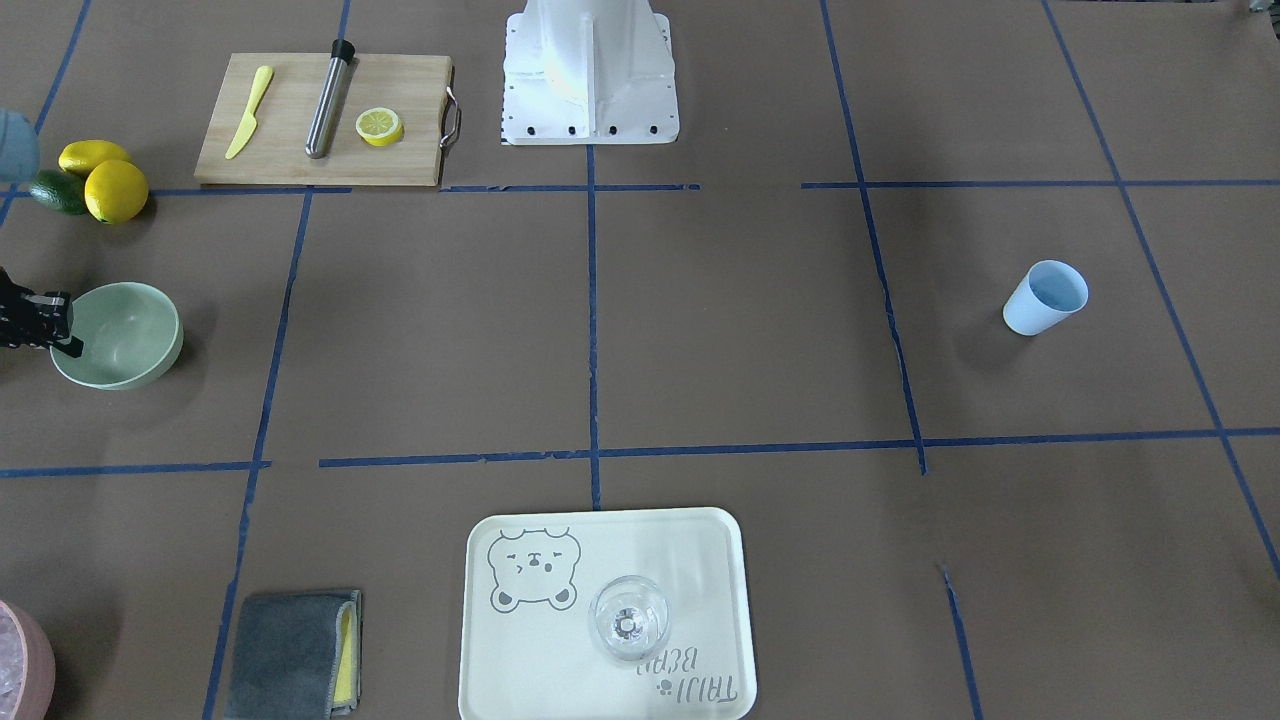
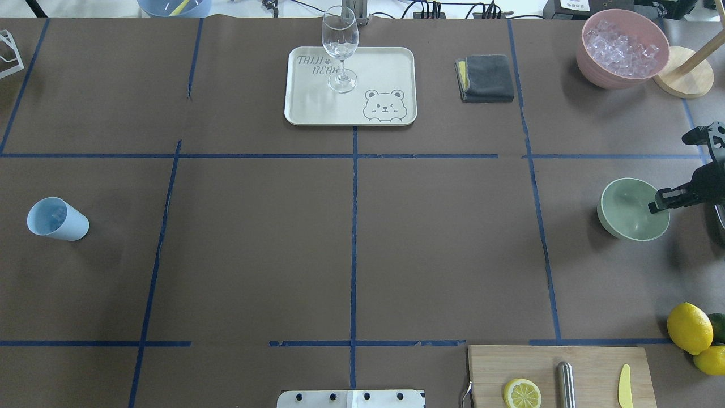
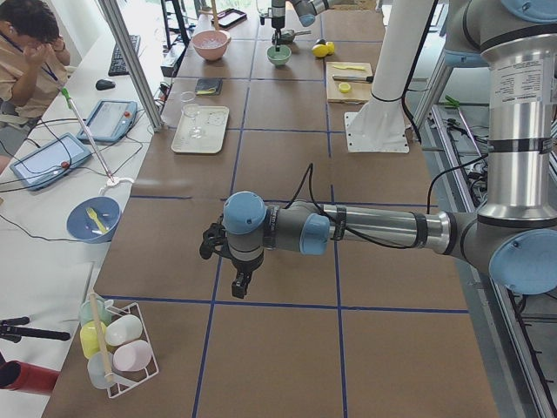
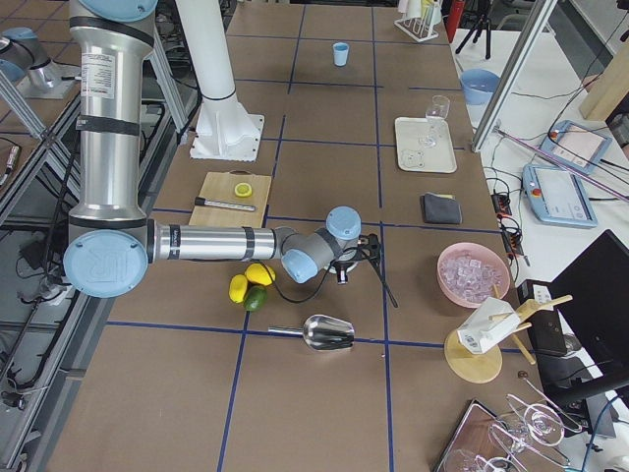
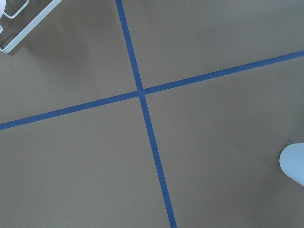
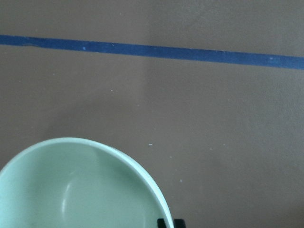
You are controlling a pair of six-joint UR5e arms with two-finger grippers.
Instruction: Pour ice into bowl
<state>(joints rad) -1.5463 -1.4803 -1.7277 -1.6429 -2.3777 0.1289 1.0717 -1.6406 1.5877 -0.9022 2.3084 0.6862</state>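
Note:
The pale mint-green bowl [image 2: 628,218] stands at the table's right side; it also shows in the front view [image 1: 125,340] and the right wrist view [image 6: 76,190]. My right gripper [image 2: 657,205] is at the bowl's near rim, its fingertips [image 6: 178,223] close together astride the rim. Clear ice cubes [image 2: 623,44] fill the pink container [image 2: 595,71] at the far right. A blue cup [image 2: 56,220] stands at the far left; I cannot make out what is inside it. My left gripper [image 3: 239,283] hovers over bare table near the cup; I cannot tell whether it is open or shut.
A wine glass [image 2: 340,45] stands on a cream tray [image 2: 317,107]. A grey cloth [image 2: 487,78] lies beside it. A cutting board [image 2: 589,362] holds a lemon half, a steel rod and a yellow knife. Lemons [image 2: 688,327] lie nearby. A metal scoop [image 4: 326,332] lies right of the bowl.

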